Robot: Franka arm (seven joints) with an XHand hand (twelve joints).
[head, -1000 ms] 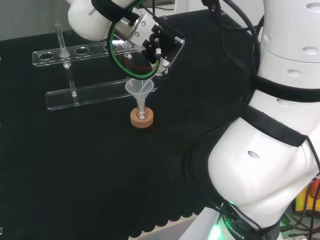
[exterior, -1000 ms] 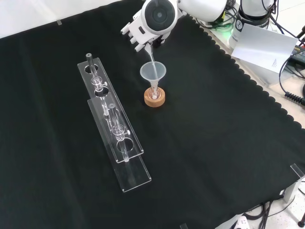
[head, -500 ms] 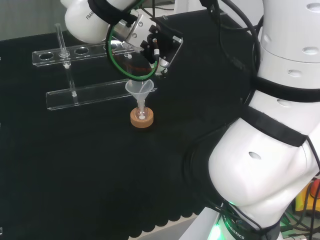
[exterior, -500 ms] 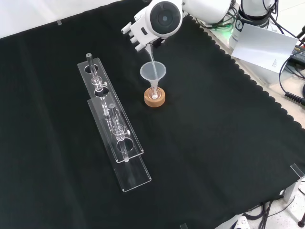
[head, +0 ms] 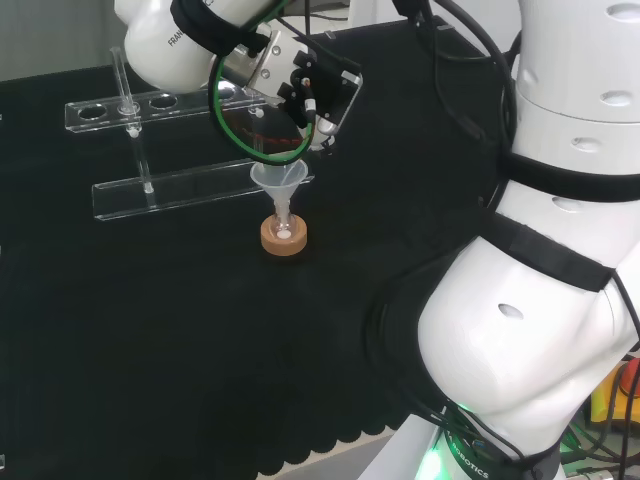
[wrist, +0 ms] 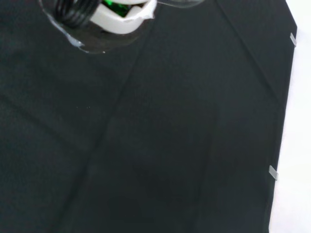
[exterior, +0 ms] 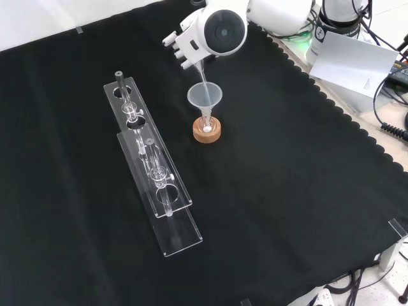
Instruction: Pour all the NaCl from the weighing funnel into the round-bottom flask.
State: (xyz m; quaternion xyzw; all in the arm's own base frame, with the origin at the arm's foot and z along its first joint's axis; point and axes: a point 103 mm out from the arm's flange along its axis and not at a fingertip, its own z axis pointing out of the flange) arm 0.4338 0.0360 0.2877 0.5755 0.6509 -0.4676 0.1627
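The hand (head: pixel 305 92) hangs above the flask with its fingers (exterior: pixel 179 42) curled round the clear weighing funnel (exterior: pixel 202 72). The weighing funnel is tilted steeply, and its thin spout points down into the mouth of a clear conical funnel (head: pixel 279 179) (exterior: pixel 204 95). That funnel stands in the neck of a small round-bottom flask (exterior: pixel 206 127), which sits on a cork ring (head: pixel 283 237) (exterior: pixel 208 132). A little white material shows inside the flask. The arm's round grey-capped link (exterior: pixel 224 30) covers part of the hand in the front view.
One clear two-tier acrylic rack (exterior: pixel 148 159) (head: pixel 160 102) with a few glass pieces stands to the left of the flask in the front view. The cloth's scalloped edge (exterior: pixel 331 105) runs along the right, with a white sheet (exterior: pixel 354 60) and cables beyond it.
The wrist link has swung slightly, right in the front view and down-left in the head view. The weighing funnel's spout stays over the conical funnel.
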